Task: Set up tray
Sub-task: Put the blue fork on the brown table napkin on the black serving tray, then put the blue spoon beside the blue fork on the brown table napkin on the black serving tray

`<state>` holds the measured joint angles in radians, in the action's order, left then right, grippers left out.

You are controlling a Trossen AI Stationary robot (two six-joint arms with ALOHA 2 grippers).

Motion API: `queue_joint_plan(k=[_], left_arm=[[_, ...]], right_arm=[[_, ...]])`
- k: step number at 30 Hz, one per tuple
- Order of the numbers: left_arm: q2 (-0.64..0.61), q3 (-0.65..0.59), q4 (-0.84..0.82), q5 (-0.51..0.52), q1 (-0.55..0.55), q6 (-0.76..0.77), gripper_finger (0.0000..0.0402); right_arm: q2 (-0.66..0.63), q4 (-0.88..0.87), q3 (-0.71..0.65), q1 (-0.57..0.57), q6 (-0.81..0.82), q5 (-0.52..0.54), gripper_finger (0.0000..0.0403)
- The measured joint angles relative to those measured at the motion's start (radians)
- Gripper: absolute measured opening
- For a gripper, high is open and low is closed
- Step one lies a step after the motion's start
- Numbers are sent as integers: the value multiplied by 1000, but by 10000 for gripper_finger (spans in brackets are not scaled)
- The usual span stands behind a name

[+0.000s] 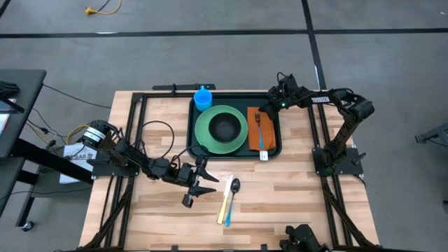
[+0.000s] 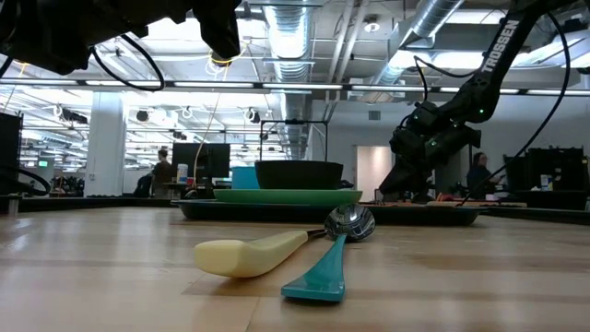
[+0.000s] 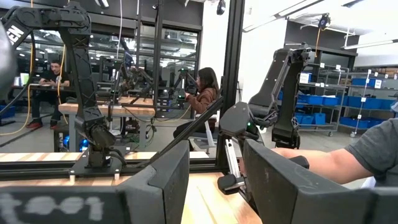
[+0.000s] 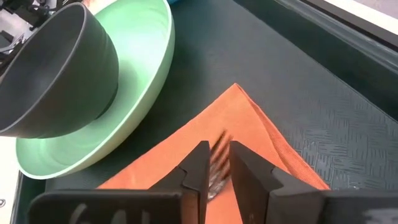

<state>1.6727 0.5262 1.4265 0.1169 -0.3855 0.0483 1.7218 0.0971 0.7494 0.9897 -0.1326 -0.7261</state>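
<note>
Tray [image 1: 236, 152] at desk's [image 1: 294, 189] far centre holds plate [image 1: 210, 138], bowl [image 1: 225, 127], blue cup [image 1: 203, 98], napkin [image 1: 255, 136] with fork [image 1: 260, 131]; right hand [image 4: 214, 163] slightly parted over fork, left hand [image 1: 204, 180] spread, empty, beside spoon [image 1: 232, 194] and knife [image 1: 224, 205], both not yet placed

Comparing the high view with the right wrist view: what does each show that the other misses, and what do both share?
Only the high view shows the blue cup, the yellow-handled knife and teal spoon lying on the wooden table, the left hand hovering beside them with its fingers apart, and the fork's teal handle.

Only the right wrist view shows the right hand slightly parted, with the fork's tines between its fingers.

Both show the tray, green plate, dark bowl and orange napkin.
</note>
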Motion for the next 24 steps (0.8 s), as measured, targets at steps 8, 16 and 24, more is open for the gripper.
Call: queue_joint_plan(k=[8, 16, 24], left_arm=[[0, 0, 0, 0, 0, 0, 142], [0, 0, 0, 0, 0, 20, 142], [0, 0, -49, 20, 0, 84, 142]], right_arm=[[0, -1, 0, 0, 0, -1, 56], [-1, -18, 0, 0, 15, -1, 56], [-87, -27, 0, -7, 61, -6, 56]])
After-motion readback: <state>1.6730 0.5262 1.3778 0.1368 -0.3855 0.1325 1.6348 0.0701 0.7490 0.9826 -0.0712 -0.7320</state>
